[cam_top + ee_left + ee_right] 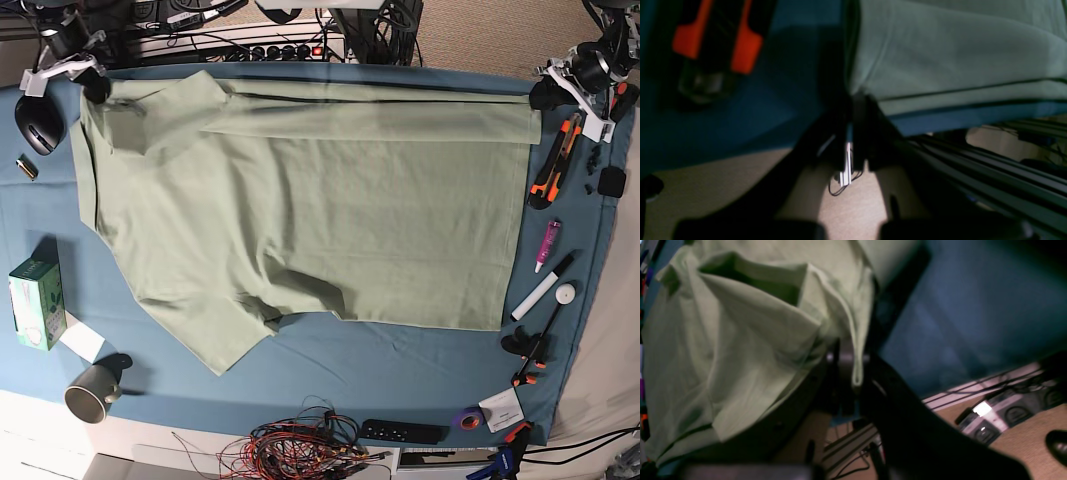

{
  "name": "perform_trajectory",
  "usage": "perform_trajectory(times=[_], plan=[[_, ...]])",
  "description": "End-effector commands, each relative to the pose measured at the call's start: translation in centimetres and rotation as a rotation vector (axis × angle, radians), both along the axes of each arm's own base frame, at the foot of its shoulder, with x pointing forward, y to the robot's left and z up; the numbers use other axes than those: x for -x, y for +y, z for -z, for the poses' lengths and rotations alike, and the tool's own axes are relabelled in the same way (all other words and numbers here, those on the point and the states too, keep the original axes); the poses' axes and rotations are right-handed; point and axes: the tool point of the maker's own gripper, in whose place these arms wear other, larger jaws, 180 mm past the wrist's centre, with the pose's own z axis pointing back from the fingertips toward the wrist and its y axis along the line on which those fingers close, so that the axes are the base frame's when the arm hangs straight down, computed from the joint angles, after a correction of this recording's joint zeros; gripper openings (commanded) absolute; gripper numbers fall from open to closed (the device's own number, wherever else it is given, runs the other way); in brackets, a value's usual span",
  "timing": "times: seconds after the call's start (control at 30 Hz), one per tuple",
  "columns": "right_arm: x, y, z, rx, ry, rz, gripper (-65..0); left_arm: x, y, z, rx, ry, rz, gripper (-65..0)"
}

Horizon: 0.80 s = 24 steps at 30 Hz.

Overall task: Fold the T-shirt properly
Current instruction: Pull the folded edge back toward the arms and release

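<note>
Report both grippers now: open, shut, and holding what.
Left gripper: shut on the T-shirt, at its hem corner.
Right gripper: shut on the T-shirt, at its shoulder edge.

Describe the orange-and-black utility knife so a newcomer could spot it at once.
Start at the T-shirt spread on the teal table cloth. Just off its hem corner under the left gripper lies the utility knife. It is orange and black; the pens below are pink, black and white.

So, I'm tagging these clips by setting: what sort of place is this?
Likely a robotics lab or workshop bench. A T-shirt lies on a teal-blue table cloth, with a tangle of wires at one edge, a utility knife and markers beside it.
</note>
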Motion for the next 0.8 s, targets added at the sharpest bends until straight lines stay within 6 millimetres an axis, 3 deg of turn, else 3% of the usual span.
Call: perform_trajectory(times=[0.0,0.77], plan=[[-0.3,-1.1,-1.5,0.051,-0.027,-0.001,-65.0,0.2,0.5,-0.3,-0.023,0.005,0.013,-65.0],[0.5,-1.1,-1.7,0.107,0.01,-0.03,-65.0,1.5,0.7,0.2,-0.042,0.04,0.018,-65.0]])
